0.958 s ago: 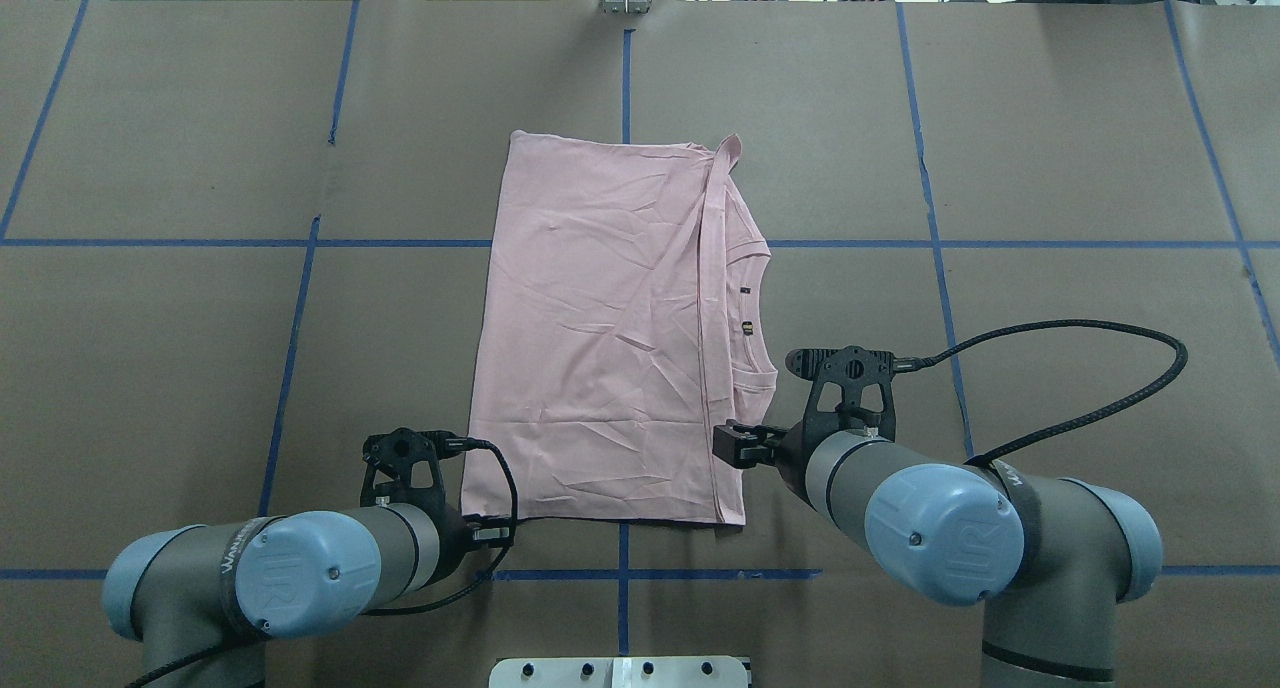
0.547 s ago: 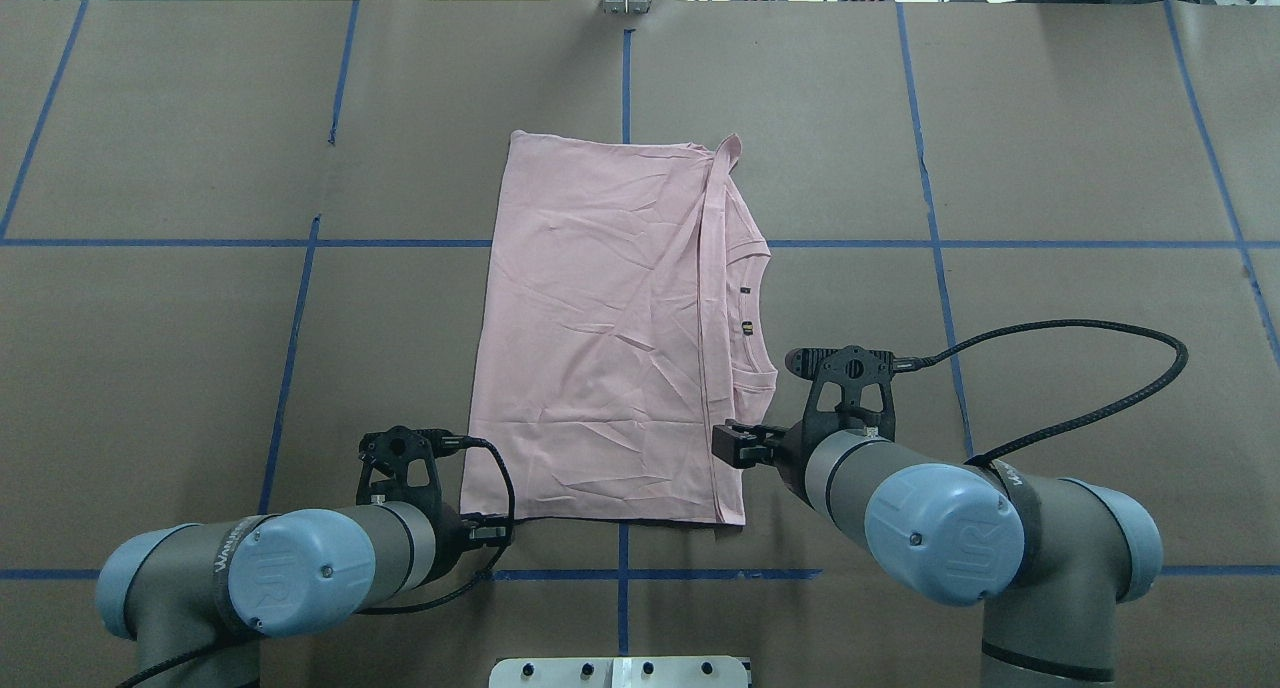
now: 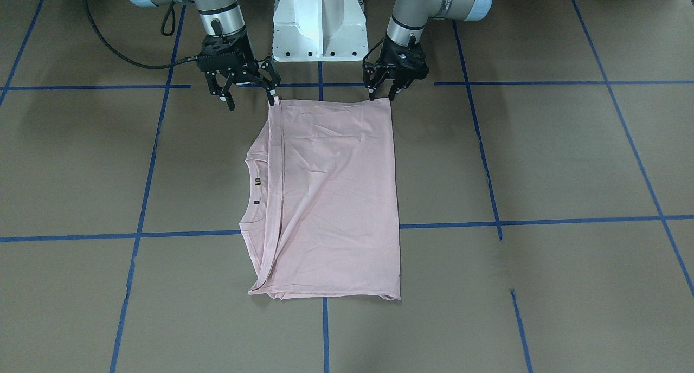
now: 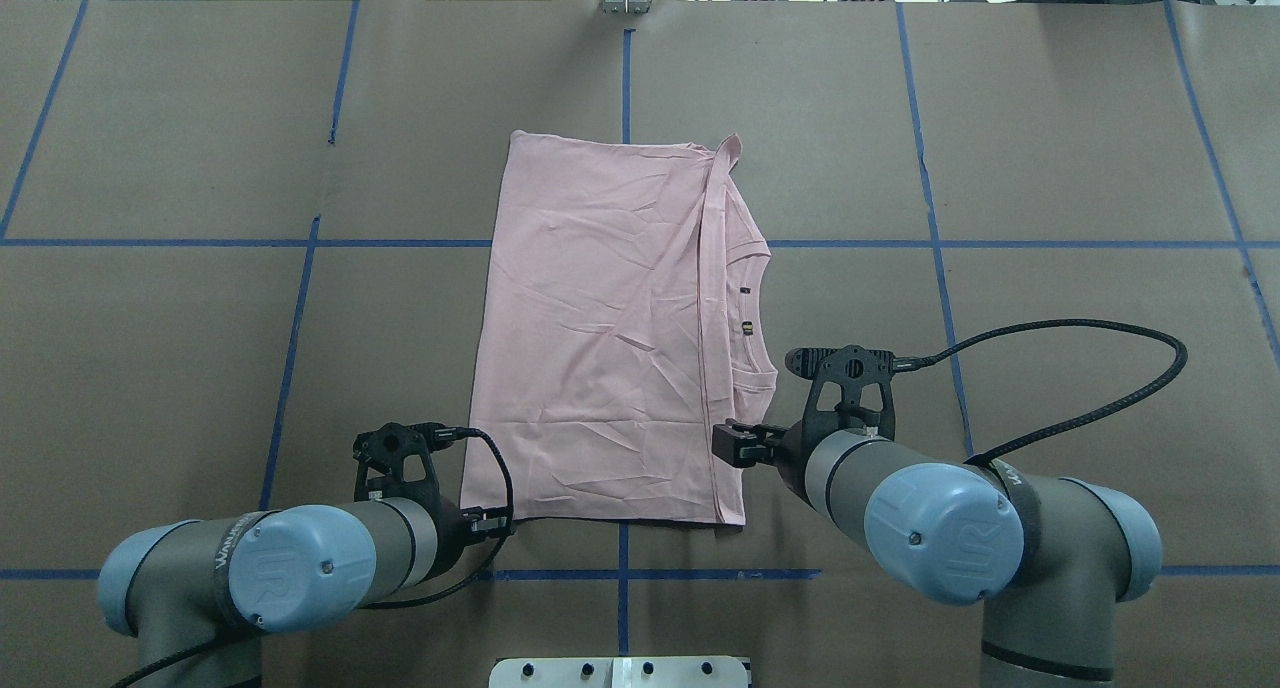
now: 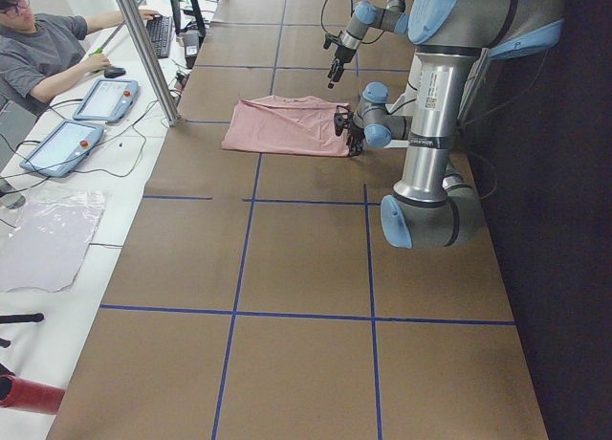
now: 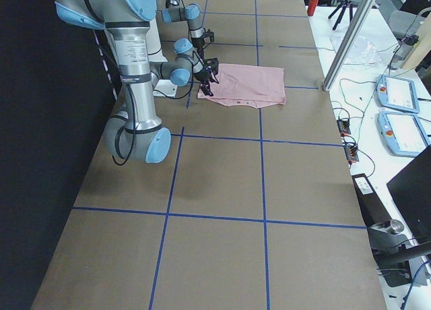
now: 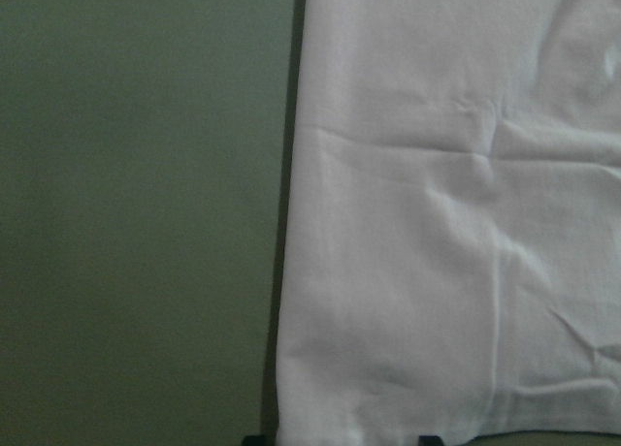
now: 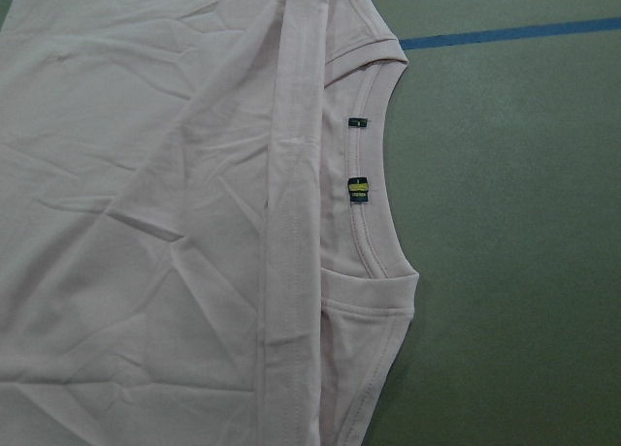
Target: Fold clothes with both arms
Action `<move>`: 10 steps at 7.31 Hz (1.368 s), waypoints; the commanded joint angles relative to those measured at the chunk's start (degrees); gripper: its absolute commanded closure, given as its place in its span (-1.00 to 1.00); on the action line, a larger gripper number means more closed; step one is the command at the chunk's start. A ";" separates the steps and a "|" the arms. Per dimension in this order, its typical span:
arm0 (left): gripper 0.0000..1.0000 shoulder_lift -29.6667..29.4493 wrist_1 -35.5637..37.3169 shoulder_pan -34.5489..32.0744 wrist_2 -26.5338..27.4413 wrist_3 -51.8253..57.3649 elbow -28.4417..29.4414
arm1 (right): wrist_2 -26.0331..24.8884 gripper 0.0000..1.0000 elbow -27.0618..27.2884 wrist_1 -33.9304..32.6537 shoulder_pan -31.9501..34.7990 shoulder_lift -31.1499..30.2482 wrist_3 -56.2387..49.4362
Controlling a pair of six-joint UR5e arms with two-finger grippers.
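The pale pink T-shirt [image 4: 600,338] lies folded lengthwise in the middle of the brown table, its print hidden. The ribbed collar [image 8: 364,199] shows along its right edge, beside a folded-over strip. My left gripper [image 3: 381,95] is open at the shirt's near left corner. In the left wrist view the shirt [image 7: 437,223] edge lies between the two fingertips. My right gripper [image 3: 250,99] is open wide at the near right corner, with one finger [image 3: 270,94] at the cloth's edge. The overhead view shows little of either gripper, the left [image 4: 490,524] or the right [image 4: 735,445].
The white pedestal base [image 3: 320,20] stands just in front of the shirt's near edge. Blue tape lines [image 4: 620,573] grid the table. A black cable [image 4: 1100,368] loops off the right wrist. An operator [image 5: 38,48] and tablets [image 5: 105,100] are at a side bench beyond the far edge.
The left arm has shifted slightly, its wrist drawing a little left and its gripper nudging toward the shirt's corner. The right arm and the shirt have not moved.
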 commanded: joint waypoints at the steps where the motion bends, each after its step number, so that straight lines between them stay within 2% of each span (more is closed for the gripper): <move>1: -0.13 0.14 0.03 -0.22 0.06 -1.87 0.30 | 0.00 -1.00 0.00 0.02 0.03 0.00 0.00; 2: -0.13 0.14 0.03 -0.31 0.06 -1.88 0.39 | 0.00 -1.00 0.00 -0.06 0.03 0.09 0.00; 3: -0.04 0.14 0.03 -0.31 0.06 -1.88 0.30 | 0.00 -1.00 0.00 -0.06 0.03 0.09 0.00; 4: 0.41 0.05 0.03 -0.31 0.15 -1.96 0.30 | 0.00 -1.00 0.00 -0.06 0.03 0.09 0.00; 5: 0.99 0.14 0.03 -0.22 0.15 -1.62 0.39 | 0.00 -1.00 0.00 -0.06 0.03 0.18 0.00; 8: 1.00 0.14 0.03 -0.22 0.06 -1.09 0.04 | 0.35 -1.00 0.43 -0.76 -0.05 1.05 0.95; 9: 1.00 0.14 0.03 -0.22 0.06 -1.09 0.04 | 0.53 -0.98 0.43 -6.68 -0.23 4.10 5.31; 10: 1.00 0.05 0.03 -0.22 0.15 -1.17 -0.05 | 1.57 -0.91 0.17 -17.18 -0.32 10.40 9.80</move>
